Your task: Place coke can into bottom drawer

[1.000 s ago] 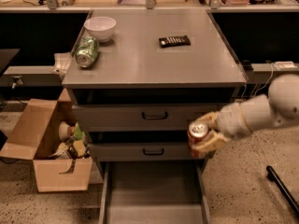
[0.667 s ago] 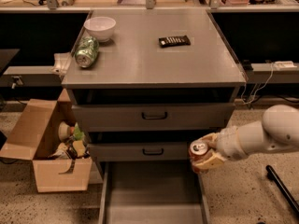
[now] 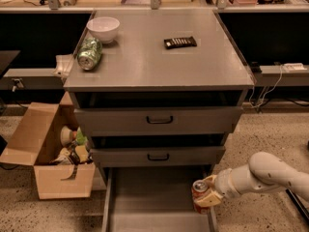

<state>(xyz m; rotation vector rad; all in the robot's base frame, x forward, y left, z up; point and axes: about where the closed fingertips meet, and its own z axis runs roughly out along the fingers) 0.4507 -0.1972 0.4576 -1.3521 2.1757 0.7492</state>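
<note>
end effector: the tan two-finger end effector (image 3: 206, 197) is low at the lower right, at the end of a white, rounded arm (image 3: 270, 174) that reaches in from the right edge. its fingers (image 3: 210, 200) are closed around the can's body, so it has the can in its grasp.
coke can: the small red aluminium coke can (image 3: 199, 191) with a silver top is held roughly upright, top facing up, at the right side wall of the open drawer, near the drawer's front corner. whether its base touches the drawer cannot be told.
bottom drawer: the wide grey metal bottom drawer (image 3: 149, 197), lowest of the three, is pulled out toward the camera, its flat floor and low side walls showing.
upper drawers: the shallower grey top drawer (image 3: 120, 121) and middle drawer (image 3: 120, 156), each with a black handle, are pushed in or nearly so.
counter: the flat grey counter (image 3: 159, 66) on top of the cabinet carries three things, well apart from the can in the grasp.
on the counter: a white round bowl (image 3: 103, 29) at the back left; a green-and-silver soda can (image 3: 90, 53) lying on its side just in front of the bowl; a small black rectangular object (image 3: 180, 42) toward the back middle.
floor, left: an open brown cardboard box (image 3: 53, 180) stands beside the cabinet with mixed items inside.
</note>
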